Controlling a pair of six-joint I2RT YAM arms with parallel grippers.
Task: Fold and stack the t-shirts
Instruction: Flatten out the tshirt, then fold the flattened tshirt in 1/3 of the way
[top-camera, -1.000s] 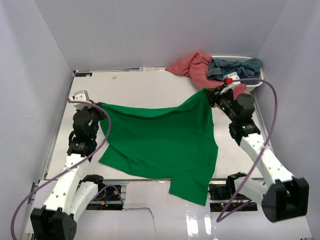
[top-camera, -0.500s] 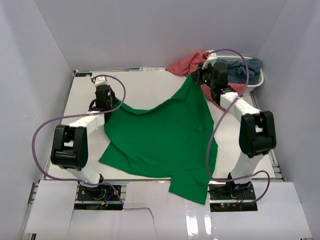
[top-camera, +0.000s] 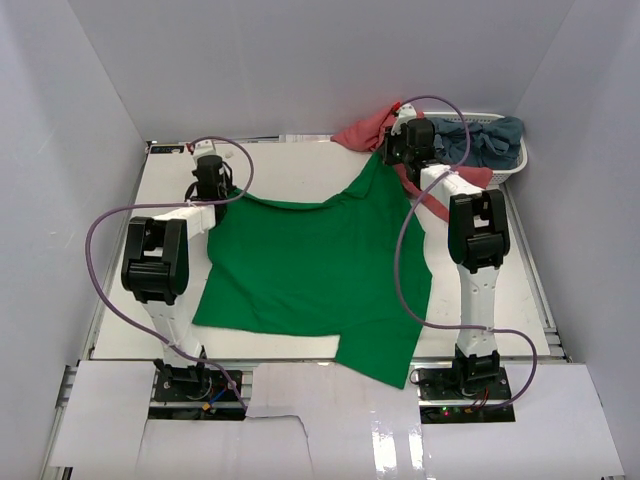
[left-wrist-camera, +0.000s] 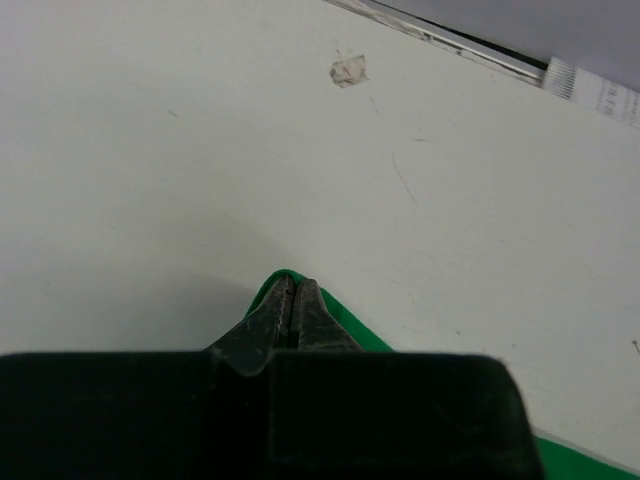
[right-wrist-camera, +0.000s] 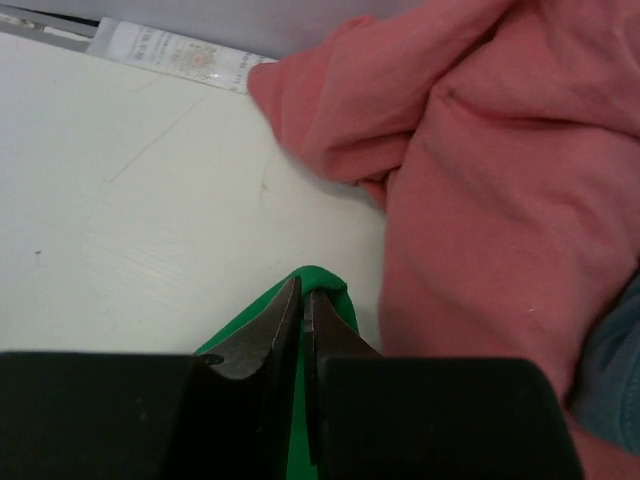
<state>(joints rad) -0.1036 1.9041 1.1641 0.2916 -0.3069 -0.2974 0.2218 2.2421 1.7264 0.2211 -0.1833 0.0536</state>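
From above, the bright green cloth t-shirt lies spread over the middle of the flat white table. Its far edge is drawn between the two arms, and its body trails toward the robot, one near corner hanging over the table's near edge. The left gripper pinches the far-left corner. The right gripper pinches the far-right corner, which sits further back, so the held edge runs left to right and slants away on the right. Each arm is at its own corner, and neither is nearer the cloth than the other. The crumpled salmon-pink cloth t-shirt lies just beside the right gripper. Behind that, the dusty grey-blue cloth t-shirt is heaped in the white slatted plastic basket.

In the left wrist view, the left gripper has its jaws pressed together on a small fold of the green cloth. Bare table stretches ahead, marked only by a small scuff, so nothing blocks that side.

In the right wrist view, the right gripper is likewise clamped on a green fold. The salmon-pink shirt lies directly ahead and to the right, close to or touching the fingertips, with a sliver of grey-blue shirt at the frame's edge. To lay the green shirt flat, the held edge probably has to come down taut. On the right, the pink cloth is what could get caught or dragged along.
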